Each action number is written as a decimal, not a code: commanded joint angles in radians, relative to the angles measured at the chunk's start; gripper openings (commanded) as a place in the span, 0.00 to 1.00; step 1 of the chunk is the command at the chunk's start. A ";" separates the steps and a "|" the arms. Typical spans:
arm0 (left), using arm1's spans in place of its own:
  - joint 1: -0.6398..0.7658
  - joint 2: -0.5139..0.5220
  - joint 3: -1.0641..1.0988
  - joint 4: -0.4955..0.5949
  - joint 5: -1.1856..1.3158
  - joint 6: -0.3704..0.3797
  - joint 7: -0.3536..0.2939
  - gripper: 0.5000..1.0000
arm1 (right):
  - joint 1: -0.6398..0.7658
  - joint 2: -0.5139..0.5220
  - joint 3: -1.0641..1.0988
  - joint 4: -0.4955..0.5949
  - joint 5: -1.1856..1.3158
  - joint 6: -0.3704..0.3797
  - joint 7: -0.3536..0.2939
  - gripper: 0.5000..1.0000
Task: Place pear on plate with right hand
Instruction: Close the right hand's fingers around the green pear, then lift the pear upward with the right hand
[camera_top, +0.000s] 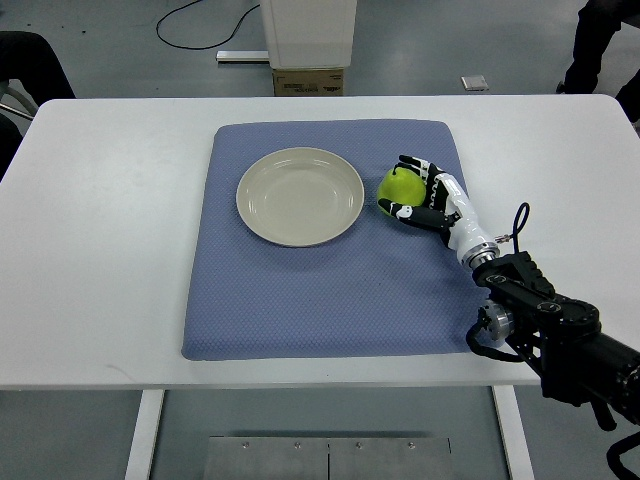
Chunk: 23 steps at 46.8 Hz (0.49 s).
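A green pear lies on the blue mat, just right of the cream plate, which holds nothing. My right hand reaches in from the lower right and wraps its black and white fingers around the pear's right side, thumb below and fingers above. The pear seems to rest on the mat. A narrow gap separates the pear from the plate's rim. No left arm shows.
The mat covers the middle of a white table. Beyond the far edge stand a white pedestal with a cardboard box, a floor cable and a person's dark leg at the upper right.
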 joint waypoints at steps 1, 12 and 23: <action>0.001 0.000 0.000 0.000 0.000 0.000 0.000 1.00 | 0.001 0.002 -0.015 0.000 -0.002 -0.001 0.000 0.00; -0.001 0.000 0.000 0.000 0.000 0.000 0.000 1.00 | 0.012 0.012 -0.015 -0.008 0.001 -0.061 0.000 0.00; 0.001 0.000 0.000 0.000 0.000 0.000 0.000 1.00 | 0.076 0.012 -0.007 -0.003 0.009 -0.063 0.000 0.00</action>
